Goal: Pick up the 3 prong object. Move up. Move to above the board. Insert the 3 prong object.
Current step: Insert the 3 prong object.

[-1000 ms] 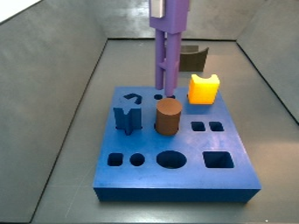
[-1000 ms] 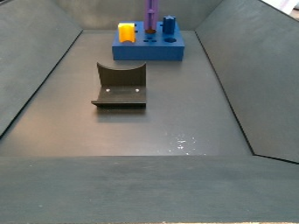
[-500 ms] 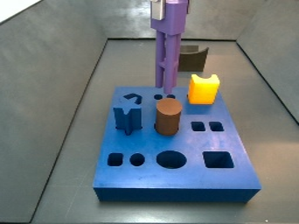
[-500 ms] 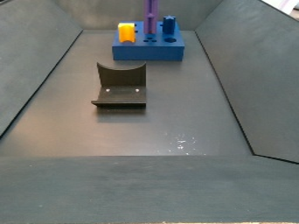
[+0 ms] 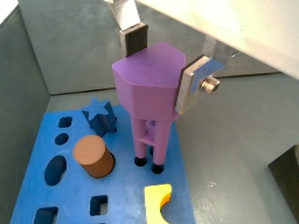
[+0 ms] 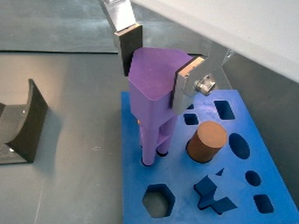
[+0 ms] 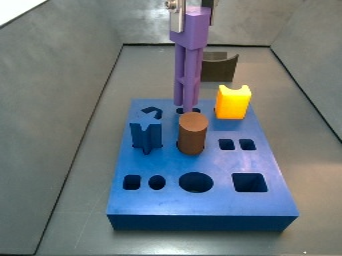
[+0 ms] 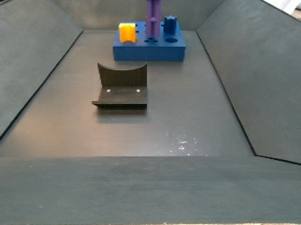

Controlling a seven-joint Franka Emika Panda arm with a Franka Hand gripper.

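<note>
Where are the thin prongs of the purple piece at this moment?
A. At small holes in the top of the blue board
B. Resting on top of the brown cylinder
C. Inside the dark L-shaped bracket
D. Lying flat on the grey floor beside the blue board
A. In a wrist view the gripper holds the purple piece upright, and its prongs meet small holes in the blue board, beside the brown cylinder.

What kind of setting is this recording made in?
Likely a lab test enclosure for robot insertion trials: grey walls slope around a bare floor, a fixture stands on it, and the end effector grips the 3 prong object over the board.
</note>
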